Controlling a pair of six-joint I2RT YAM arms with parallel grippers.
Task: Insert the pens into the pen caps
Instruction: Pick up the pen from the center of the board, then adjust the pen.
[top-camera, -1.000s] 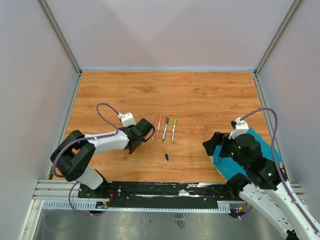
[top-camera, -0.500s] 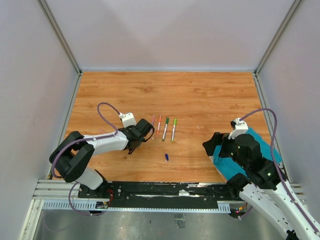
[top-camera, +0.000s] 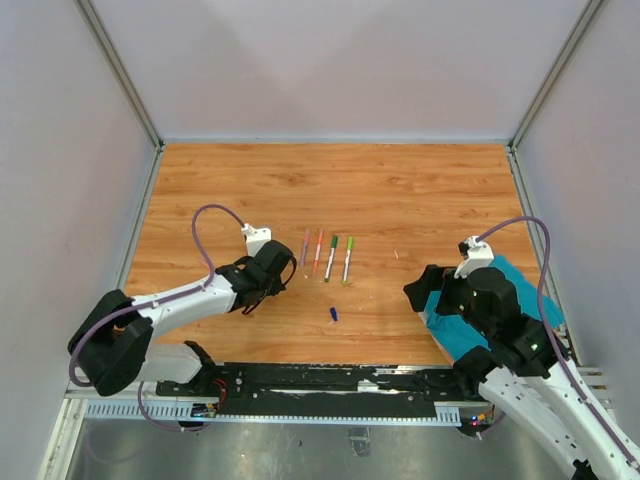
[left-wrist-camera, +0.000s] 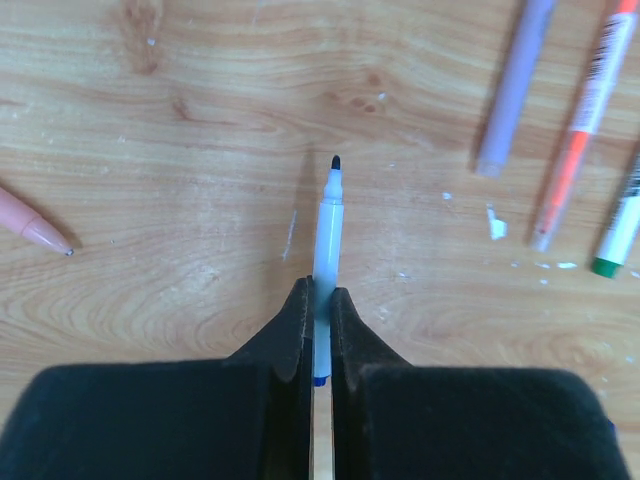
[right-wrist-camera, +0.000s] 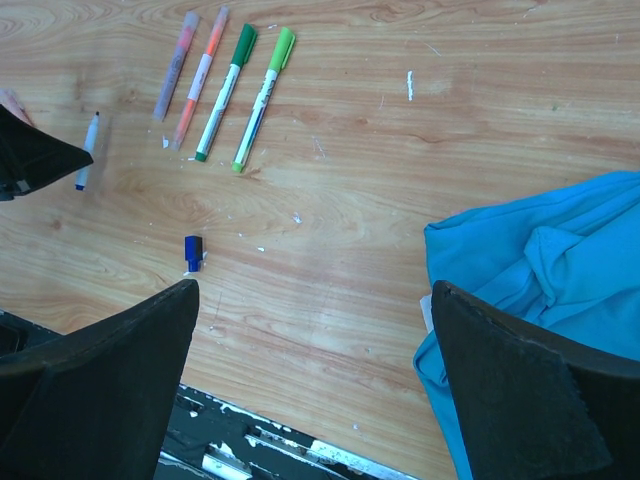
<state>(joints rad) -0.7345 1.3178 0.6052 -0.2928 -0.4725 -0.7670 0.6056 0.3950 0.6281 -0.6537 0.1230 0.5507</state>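
Observation:
My left gripper (left-wrist-camera: 318, 290) is shut on an uncapped blue pen (left-wrist-camera: 328, 235), whose dark tip points away just above the wood. In the top view this gripper (top-camera: 281, 264) sits left of the pen row. A purple pen (top-camera: 305, 246), an orange pen (top-camera: 318, 250), a dark green pen (top-camera: 331, 256) and a light green pen (top-camera: 347, 258) lie side by side. A dark blue cap (top-camera: 333, 314) lies alone nearer the front; it also shows in the right wrist view (right-wrist-camera: 193, 250). My right gripper (right-wrist-camera: 315, 310) is open and empty, above the wood to the right.
A teal cloth (right-wrist-camera: 540, 260) lies at the right front, partly under my right arm (top-camera: 500, 305). A pink pen end (left-wrist-camera: 30, 225) lies left of my left gripper. The black rail (top-camera: 320, 380) runs along the near edge.
My left arm has stretched out low to the left and its gripper has slid a little left and nearer. The right arm has barely moved.

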